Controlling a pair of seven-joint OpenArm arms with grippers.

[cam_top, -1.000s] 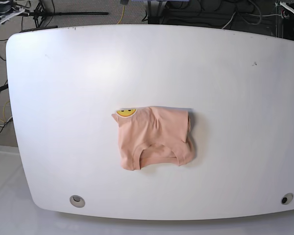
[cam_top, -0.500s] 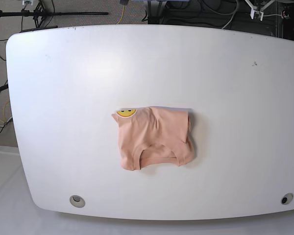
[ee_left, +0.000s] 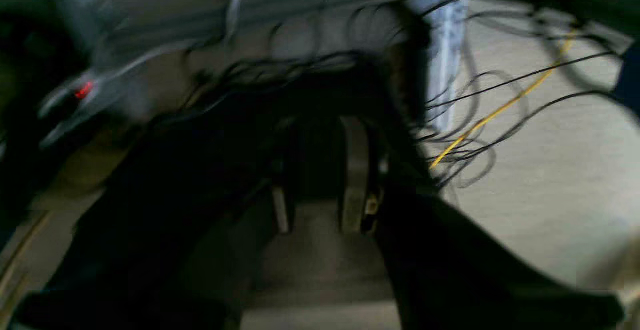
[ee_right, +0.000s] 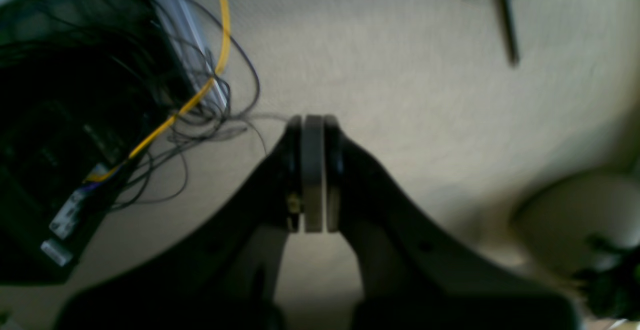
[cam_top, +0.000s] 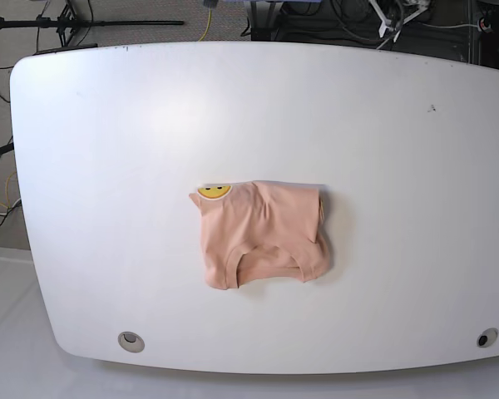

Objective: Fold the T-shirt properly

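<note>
Shirt looks basically folded already

T-shirt [cam_top: 262, 234] sits in a compact bundle mid-worktop [cam_top: 108, 166]; right gripper [ee_right: 313, 170] pressed together, left gripper [ee_left: 320, 175] slightly parted, both empty beyond 12 o'clock.

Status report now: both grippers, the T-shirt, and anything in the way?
Right gripper shut, empty, off the table. Left gripper slightly parted, empty, also off the table. T-shirt lies folded mid-table, smiley print showing. Nothing in the way.

A white table [cam_top: 108, 166] fills the scene, with two round holes [cam_top: 131, 340] near its front corners. Behind its far edge, a yellow cable [ee_right: 175, 112] crosses tangled black cables [ee_left: 465, 114] on the floor.
</note>
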